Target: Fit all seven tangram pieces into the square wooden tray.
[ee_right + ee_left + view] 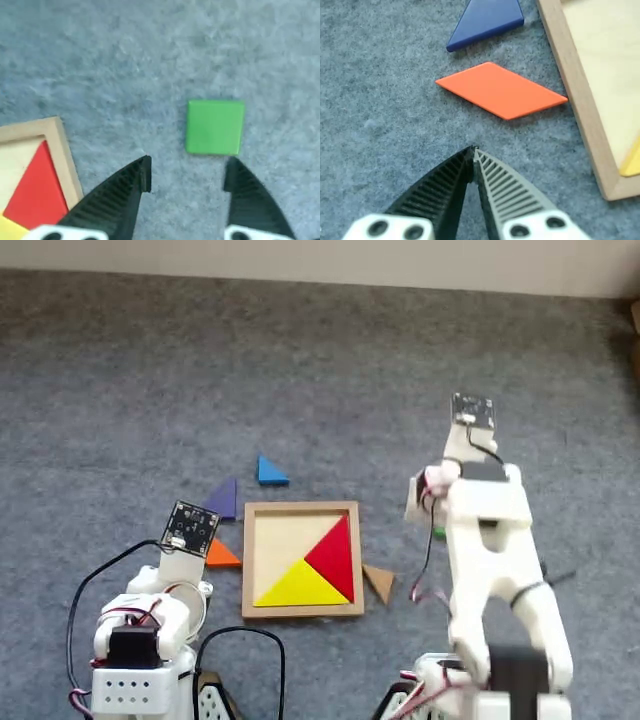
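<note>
The square wooden tray (pixel 302 508) lies mid-table and holds a red triangle (pixel 335 552) and a yellow triangle (pixel 300 587). An orange parallelogram (pixel 501 90) lies flat just outside the tray's left rim (pixel 580 105), a short gap ahead of my shut left gripper (pixel 472 150). A dark purple triangle (pixel 487 20) lies beyond it. My right gripper (pixel 187 175) is open, just short of a green square (pixel 215 126) that lies on the carpet right of the tray. A blue triangle (pixel 270 472) and a brown triangle (pixel 379 582) lie loose.
Grey carpet (pixel 120 390) covers the table with wide free room behind and to the left. The right arm (pixel 490 540) hangs over the area right of the tray. Cables (pixel 240 640) run near the front edge by the arm bases.
</note>
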